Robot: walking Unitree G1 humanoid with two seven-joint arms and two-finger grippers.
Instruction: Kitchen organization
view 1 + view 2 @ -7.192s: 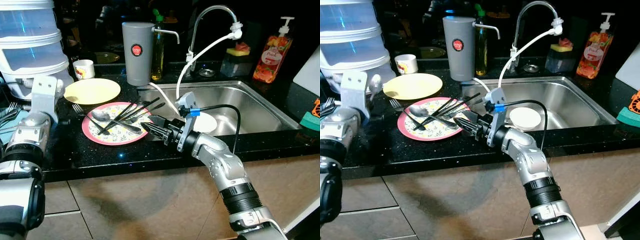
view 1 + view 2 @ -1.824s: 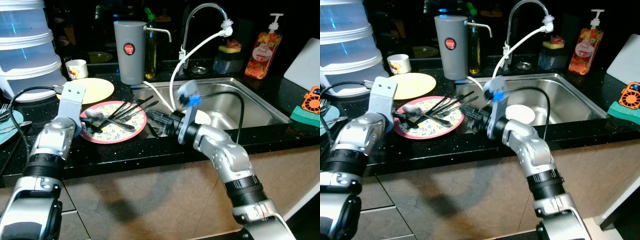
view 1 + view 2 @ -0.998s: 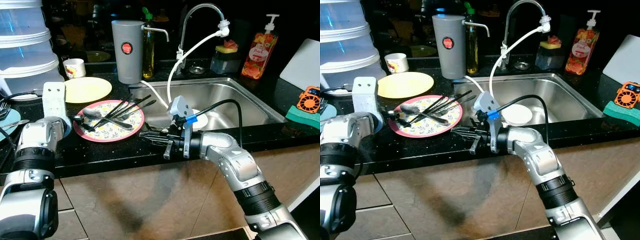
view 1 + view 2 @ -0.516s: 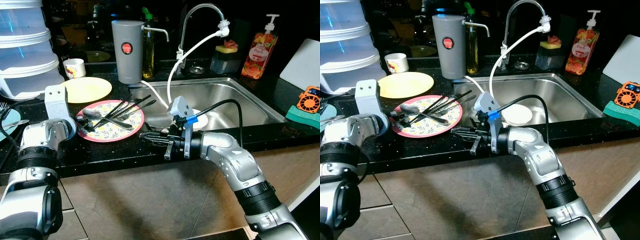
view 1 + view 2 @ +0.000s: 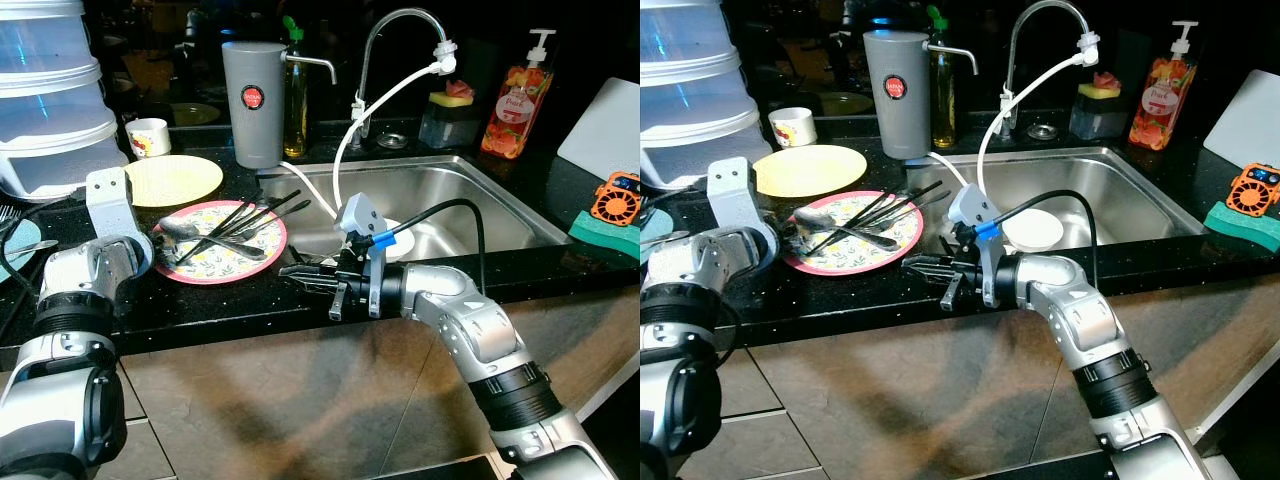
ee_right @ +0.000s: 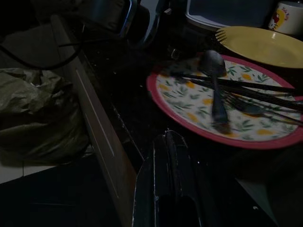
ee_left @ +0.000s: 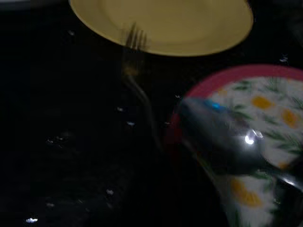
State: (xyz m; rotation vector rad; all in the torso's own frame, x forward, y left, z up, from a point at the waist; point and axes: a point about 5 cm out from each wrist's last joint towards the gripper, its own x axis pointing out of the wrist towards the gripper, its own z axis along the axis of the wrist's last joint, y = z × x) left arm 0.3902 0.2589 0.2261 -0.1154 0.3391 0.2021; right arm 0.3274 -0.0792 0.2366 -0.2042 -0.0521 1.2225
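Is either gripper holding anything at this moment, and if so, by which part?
The right gripper is shut and empty, hovering at the black counter's front edge. The left gripper's hold on anything by the red-rimmed floral plate cannot be told.

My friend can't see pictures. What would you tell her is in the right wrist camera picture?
A pink-rimmed flowered plate sits on a dark counter, with a spoon and black chopsticks lying on it. The right gripper points toward it with its black fingers pressed together. A yellow plate lies beyond, a fork resting on its edge.
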